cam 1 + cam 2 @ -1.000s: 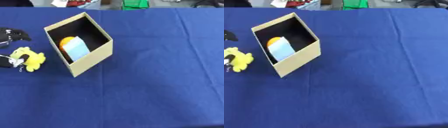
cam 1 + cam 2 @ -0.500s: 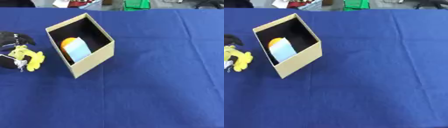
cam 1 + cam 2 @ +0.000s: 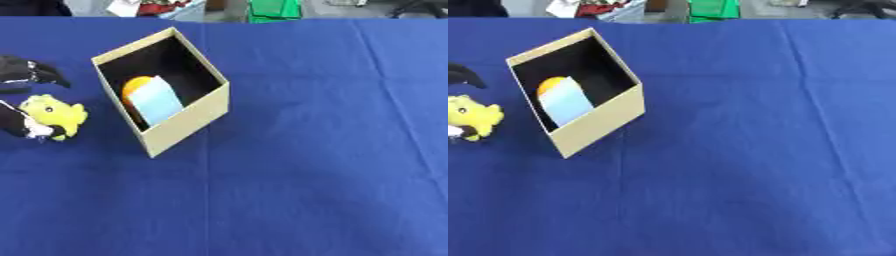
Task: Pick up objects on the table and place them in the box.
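Blue cloth [image 3: 306, 150]: covers the whole table, with faint fold creases running across it.

Left hand [image 3: 22, 77]: black, at the table's left edge, coming in from the left side. Its upper fingers [image 3: 48, 75] stand clear above the toy, and a lower part of the hand with a pale tip lies against the toy's underside at the very edge of the view. The fingers are spread open, with the toy between them; whether the toy is lifted off the cloth cannot be told.

Yellow plush toy [image 3: 54, 115]: near the left edge, about mid-depth, between the parts of the left hand. A dark eye spot shows on its upper part. It sits just left of the box, apart from it.

Box [image 3: 188, 120]: tan cardboard with a dark inside, open at the top, standing left of the table's centre and turned at an angle so that one corner points toward the near edge.

Orange object [image 3: 134, 87]: rounded, inside the box against its left wall, partly hidden by the card.

Light blue card or packet [image 3: 159, 104]: inside the box, leaning in front of the orange object and touching it.

Right hand: shows in neither view.

Far edge: green and red things and other clutter beyond the table, too unclear to name.
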You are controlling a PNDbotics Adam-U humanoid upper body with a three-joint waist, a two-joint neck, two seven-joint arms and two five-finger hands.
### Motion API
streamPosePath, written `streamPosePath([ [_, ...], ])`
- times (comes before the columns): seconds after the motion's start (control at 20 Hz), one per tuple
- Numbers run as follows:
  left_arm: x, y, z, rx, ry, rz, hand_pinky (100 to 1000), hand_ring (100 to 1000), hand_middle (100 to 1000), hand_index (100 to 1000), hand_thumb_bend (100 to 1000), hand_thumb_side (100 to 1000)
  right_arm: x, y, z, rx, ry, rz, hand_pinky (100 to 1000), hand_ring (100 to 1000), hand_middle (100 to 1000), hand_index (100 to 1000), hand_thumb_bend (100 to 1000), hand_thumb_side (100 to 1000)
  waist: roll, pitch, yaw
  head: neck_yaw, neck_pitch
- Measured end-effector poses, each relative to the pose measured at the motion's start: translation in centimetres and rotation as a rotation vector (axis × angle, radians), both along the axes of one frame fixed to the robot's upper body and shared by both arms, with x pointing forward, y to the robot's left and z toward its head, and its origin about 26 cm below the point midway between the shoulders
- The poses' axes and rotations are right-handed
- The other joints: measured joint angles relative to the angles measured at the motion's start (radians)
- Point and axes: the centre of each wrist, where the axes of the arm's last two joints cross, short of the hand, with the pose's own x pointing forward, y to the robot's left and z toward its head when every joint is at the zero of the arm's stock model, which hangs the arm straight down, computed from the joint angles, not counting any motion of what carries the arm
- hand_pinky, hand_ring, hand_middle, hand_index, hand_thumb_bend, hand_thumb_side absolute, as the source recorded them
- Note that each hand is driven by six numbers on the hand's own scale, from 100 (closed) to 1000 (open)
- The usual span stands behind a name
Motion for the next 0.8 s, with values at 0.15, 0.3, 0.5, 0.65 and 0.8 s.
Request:
streamPosePath([
  [0.15,-0.6,-0.4,1.1,-0.006,0.014,0.003,853,889,859,916,427,622,0.1,0.1,0.0,0.001,0.008,0.002,856,860,809,931,100,810,0.002,0.000,0.001,-0.001,0.000],
  [0.3,-1.1,-0.5,1.9,0.002,0.033,0.020,855,890,860,916,422,611,0.1,0.2,-0.1,-0.002,0.013,0.003,856,860,809,931,100,810,0.003,0.000,0.003,-0.003,0.000],
  [0.5,-1.3,-0.5,2.3,0.025,0.073,0.057,856,890,870,917,394,575,0.1,0.2,0.0,-0.002,0.012,0.005,857,860,809,930,100,810,0.004,0.000,0.001,-0.003,0.000],
  [0.65,-1.3,-0.5,2.4,0.044,0.106,0.080,867,897,887,939,459,571,0.1,0.2,0.0,-0.001,0.012,0.006,857,860,809,928,100,811,0.002,0.000,-0.004,-0.003,-0.002],
  [0.8,-1.3,-0.5,2.4,0.066,0.118,0.094,894,906,888,960,632,582,0.1,0.3,-0.1,0.003,0.013,0.008,857,860,808,925,100,812,0.002,0.003,-0.006,-0.003,-0.008],
])
